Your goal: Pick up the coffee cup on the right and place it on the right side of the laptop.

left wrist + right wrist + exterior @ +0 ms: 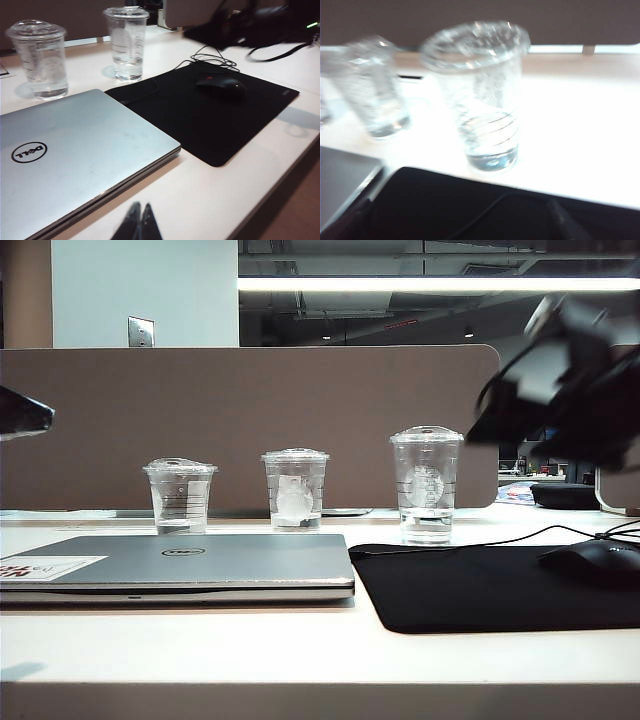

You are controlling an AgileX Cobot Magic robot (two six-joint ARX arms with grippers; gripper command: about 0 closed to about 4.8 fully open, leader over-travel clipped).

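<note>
My right claw (pixel 560 390) hovers blurred to the right of the coffee cup (pixel 426 484), its opening unclear; my left claw (pixel 139 222) is pinched together beside the laptop (pixel 65 155).

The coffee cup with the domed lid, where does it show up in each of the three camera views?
Exterior view: the coffee cup stands right of centre, behind the black mat.
Left wrist view: coffee cup at the mat's far corner.
Right wrist view: coffee cup fills the middle, blurred.
Shared landmark: the black mat.

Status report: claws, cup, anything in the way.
Left claw shut, raised beside laptop. Right claw off to the right, blurred, holding nothing. Cup upright behind mousepad. Mouse and cable lie on it.
</note>
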